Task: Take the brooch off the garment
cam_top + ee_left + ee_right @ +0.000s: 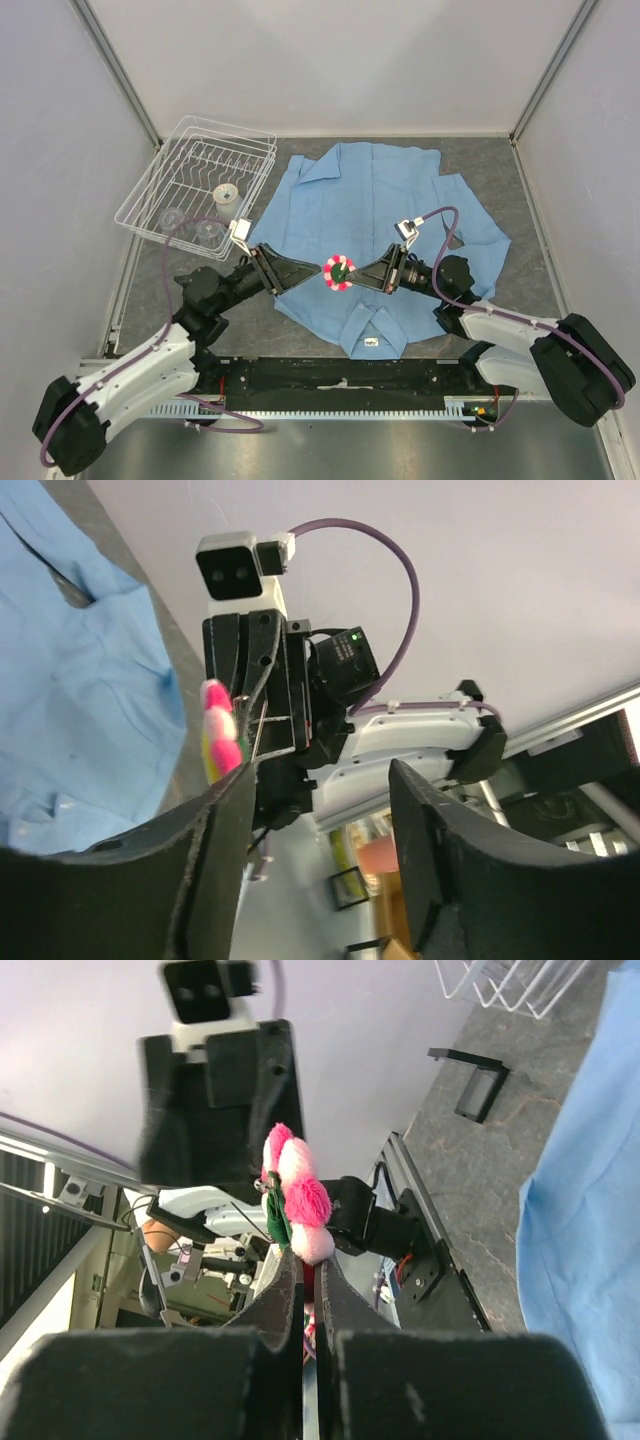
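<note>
Now one brooch pinched in right hand; left hand released beside it; one garment beneath.

I see a grey speckled stone-look table filling the middle of the frame. A light blue long-sleeved button-up shirt lies spread flat at centre, collar toward the bottom edge. A white wire dish rack stands upper left, its right side just beside the shirt's sleeve.
</note>
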{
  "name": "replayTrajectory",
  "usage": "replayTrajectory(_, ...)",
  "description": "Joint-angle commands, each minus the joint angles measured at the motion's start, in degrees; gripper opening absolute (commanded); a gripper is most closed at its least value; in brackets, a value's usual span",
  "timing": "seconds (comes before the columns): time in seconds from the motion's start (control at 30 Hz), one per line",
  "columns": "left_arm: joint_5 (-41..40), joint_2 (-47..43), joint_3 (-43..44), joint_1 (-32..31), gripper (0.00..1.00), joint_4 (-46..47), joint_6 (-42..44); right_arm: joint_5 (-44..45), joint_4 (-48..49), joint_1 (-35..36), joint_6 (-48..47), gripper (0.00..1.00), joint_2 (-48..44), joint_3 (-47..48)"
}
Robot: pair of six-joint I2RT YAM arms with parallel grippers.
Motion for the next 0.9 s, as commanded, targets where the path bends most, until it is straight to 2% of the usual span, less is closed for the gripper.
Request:
replayTrajectory(0.0,-1.7,-5.4,9.2,0.2,0.66,-29.6,17.0,-5.0,-9.4,-1.3,-5.4,0.00,-2.9,4.6)
replayTrajectory(0.07,-0.3,-3.5,10.4,0.2,0.68,-31.9,19.1,-5.8,-17.3,-1.3,-8.0,0.00,-4.4,7.4)
replayTrajectory(0.13,2.0,1.4,11.9,0.2,0.79,-31.2,19.2,-6.7,-21.0,-1.5,-10.5,0.00,-5.5,9.6)
replayTrajectory(0.17,4.2,3.1,12.3,0.2,0.82,-30.7,19.0,-6.9,-23.8,-1.4,-11.3,0.00,-5.8,10.1)
replayTrajectory(0.33,6.0,8.7,13.7,0.2,0.82,-24.4,19.2,-7.8,-28.4,-1.5,-14.0,0.00,-6.6,12.4)
replayTrajectory(0.47,6.8,9.5,14.1,0.2,0.70,-20.7,18.9,-8.0,-30.7,-1.7,-15.2,0.00,-7.0,13.0)
replayTrajectory(0.6,8.3,10.1,11.4,0.2,0.63,-15.9,16.6,-7.9,-31.9,-2.0,-16.0,0.00,-7.2,13.5)
replayTrajectory(0.87,9.1,10.8,8.9,0.2,0.36,-10.9,12.9,-8.0,-31.2,-2.0,-15.5,0.00,-7.3,13.2)
